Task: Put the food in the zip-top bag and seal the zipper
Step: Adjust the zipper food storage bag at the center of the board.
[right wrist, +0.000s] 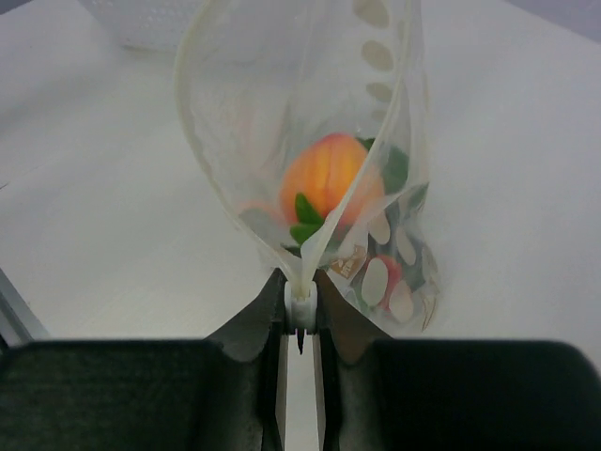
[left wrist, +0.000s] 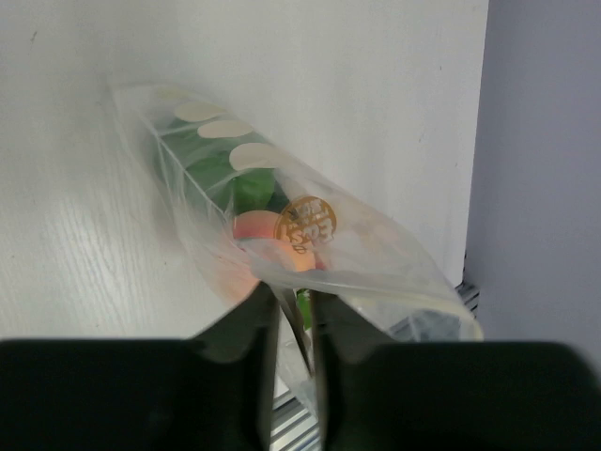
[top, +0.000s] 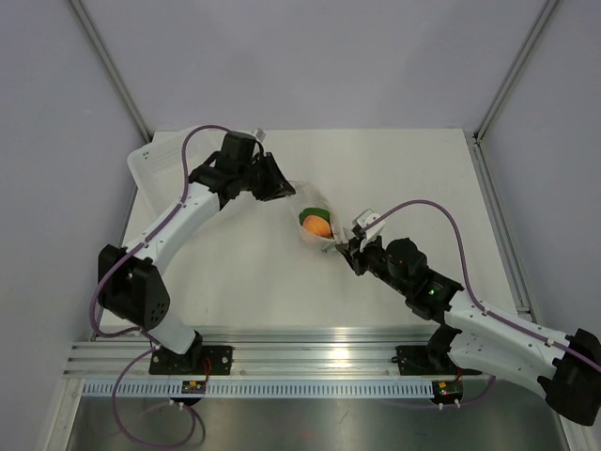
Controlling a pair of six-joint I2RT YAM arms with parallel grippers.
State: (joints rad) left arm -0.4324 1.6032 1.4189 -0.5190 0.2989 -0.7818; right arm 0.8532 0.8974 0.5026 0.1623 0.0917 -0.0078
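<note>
The clear dotted zip-top bag hangs between my two grippers above the table's middle. Inside it lie the orange-pink peach, the green lump and the small red-and-green piece. My left gripper is shut on the bag's far mouth corner. My right gripper is shut on the white zipper slider at the near end of the zipper. The mouth gapes open between the two zipper strips. In the left wrist view the peach and green lump show through the plastic.
A white translucent tray lies at the table's back left under the left arm; its edge also shows in the right wrist view. Slanted frame posts stand at both back corners. The aluminium rail runs along the near edge.
</note>
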